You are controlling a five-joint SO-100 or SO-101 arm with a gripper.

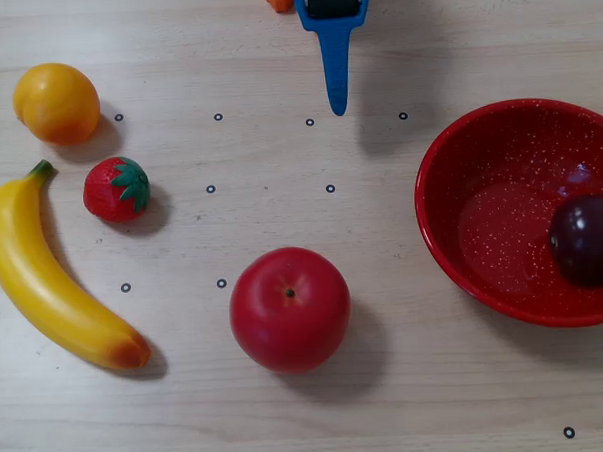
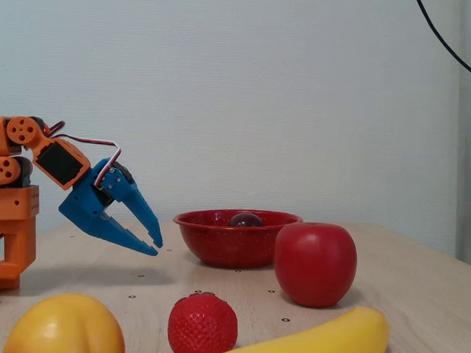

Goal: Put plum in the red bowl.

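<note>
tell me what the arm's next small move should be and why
Probably nothing more than folding back to rest. The plum already lies inside the red bowl, near its right side in the overhead view, and the tool hangs empty above the table, jaws slightly apart, well clear of the bowl. The apple and the other fruit need no touching.

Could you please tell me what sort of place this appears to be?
Probably a tabletop robot-practice setup: a pale wooden table dotted with small ring markers, toy fruit like the banana, and a plain wall behind.
</note>
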